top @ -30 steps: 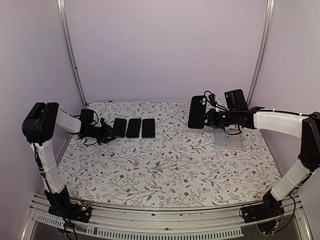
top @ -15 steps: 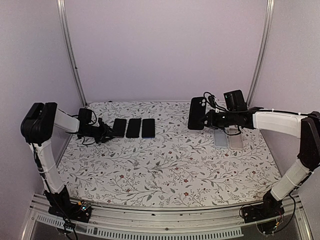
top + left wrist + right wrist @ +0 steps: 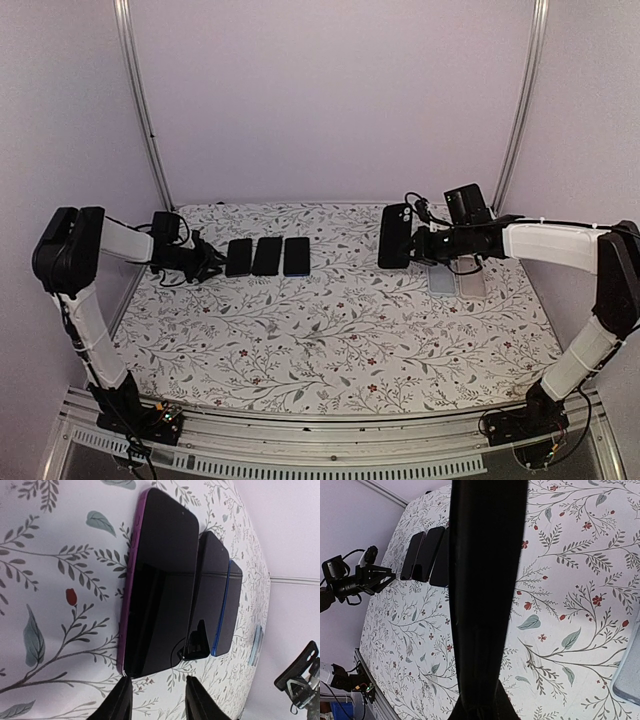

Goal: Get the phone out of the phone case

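At the far right of the flowered cloth (image 3: 330, 340), the right gripper (image 3: 418, 243) is pressed together on a black phone case (image 3: 395, 236), holding it upright above the table, its lower end pinched between the jaws in the right wrist view (image 3: 485, 580). Whether a phone sits inside cannot be made out. Two pale cases (image 3: 441, 279) lie flat side by side just beneath that arm. Across the table, the left gripper (image 3: 207, 263) hangs low with its jaws spread and nothing between them, its fingertips (image 3: 122, 700) just short of the near end of a purple-edged phone (image 3: 160, 580). That phone lies first in a close row with a middle phone (image 3: 210, 595) and a blue-edged phone (image 3: 227, 610)
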Action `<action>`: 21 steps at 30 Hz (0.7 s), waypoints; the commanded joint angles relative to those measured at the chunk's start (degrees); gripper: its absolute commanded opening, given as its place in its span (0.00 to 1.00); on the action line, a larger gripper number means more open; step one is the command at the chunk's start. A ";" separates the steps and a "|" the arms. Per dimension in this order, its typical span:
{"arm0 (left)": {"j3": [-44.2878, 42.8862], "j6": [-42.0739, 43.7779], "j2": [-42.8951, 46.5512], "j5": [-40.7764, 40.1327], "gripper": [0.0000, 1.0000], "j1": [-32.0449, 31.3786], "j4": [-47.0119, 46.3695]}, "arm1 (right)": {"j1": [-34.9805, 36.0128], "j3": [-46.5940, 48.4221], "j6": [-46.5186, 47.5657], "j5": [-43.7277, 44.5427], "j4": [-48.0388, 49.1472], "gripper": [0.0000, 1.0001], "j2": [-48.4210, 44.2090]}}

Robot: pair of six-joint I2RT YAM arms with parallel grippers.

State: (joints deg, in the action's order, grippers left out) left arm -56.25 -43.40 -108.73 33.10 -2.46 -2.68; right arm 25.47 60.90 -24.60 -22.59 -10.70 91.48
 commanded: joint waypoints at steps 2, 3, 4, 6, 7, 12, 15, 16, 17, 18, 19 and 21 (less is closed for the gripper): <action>0.53 1.96 3.41 -2.15 0.38 0.61 1.94 | -0.17 0.39 1.26 1.94 -1.54 0.00 1.41; 0.47 2.11 3.78 -2.17 0.38 0.61 2.11 | -0.21 0.46 1.34 2.24 -1.72 0.00 1.61; 0.44 2.21 4.17 -2.17 0.38 0.61 2.21 | -0.17 0.52 1.46 2.68 -2.11 0.00 1.75; 0.44 2.41 5.12 -2.08 0.38 0.53 2.31 | -0.18 0.74 1.68 3.76 -2.72 0.00 2.39; 0.44 2.56 5.59 -2.01 0.38 0.57 2.37 | -0.25 0.97 1.78 4.18 -3.04 0.00 2.74; 0.44 3.11 8.16 -1.61 0.38 0.27 2.50 | -0.55 1.77 2.15 3.89 -3.59 0.00 5.48; 0.61 3.14 9.65 -1.06 0.38 0.01 2.50 | -1.03 2.50 2.19 2.55 -3.59 0.00 7.88; 0.61 3.14 10.13 -0.95 0.38 -0.12 2.50 | -1.28 2.69 2.19 1.95 -3.48 0.00 8.37; 0.61 3.14 10.67 -0.86 0.38 -0.24 4.27 | -1.61 2.88 2.23 1.41 -3.41 0.00 9.27; 0.69 3.12 11.18 -0.71 0.38 -0.31 4.49 | -2.00 3.04 2.27 1.03 -3.50 0.00 9.78; 0.78 3.14 11.64 -0.51 0.38 -0.35 4.53 | -2.40 3.08 2.27 0.94 -3.46 0.00 10.41; 0.92 3.06 12.63 -0.22 0.38 -0.35 4.52 | -3.10 3.19 2.43 0.92 -3.52 0.03 11.09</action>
State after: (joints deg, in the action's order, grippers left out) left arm -56.23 -41.34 -98.85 31.83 -2.52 0.38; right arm 24.01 62.19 -23.07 -20.45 -14.33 101.01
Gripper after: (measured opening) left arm 0.377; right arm 0.089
